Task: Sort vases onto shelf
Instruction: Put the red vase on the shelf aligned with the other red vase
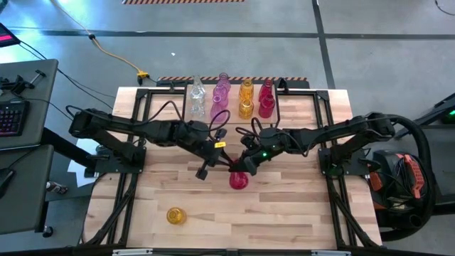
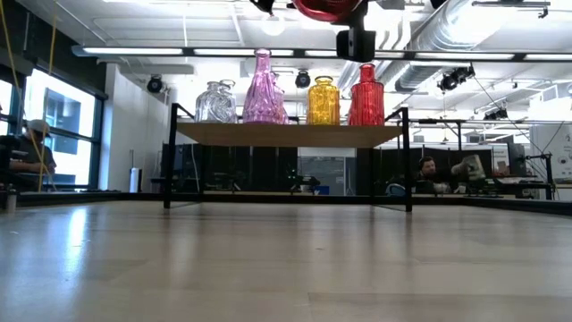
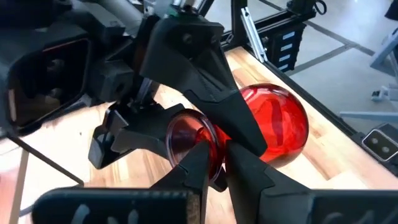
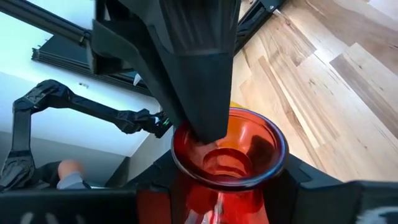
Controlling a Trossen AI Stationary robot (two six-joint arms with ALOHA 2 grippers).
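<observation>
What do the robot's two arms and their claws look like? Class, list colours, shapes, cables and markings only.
Both arms are matte black and jointed, on black frames bolted to the table. The left arm carries looping black cables and a small yellow tag near its claw. The right arm shows a small green light near its claw. Each claw's fingers are dark, angular and tapered.

Two matte black jointed arms, left arm (image 1: 128, 129) and right arm (image 1: 341, 133), loose black cables looping along the links, small green light glowing near the right wrist, a yellow label near the left wrist, angular wedge-shaped black fingers (image 3: 186, 174), boxy black wrist housings
</observation>
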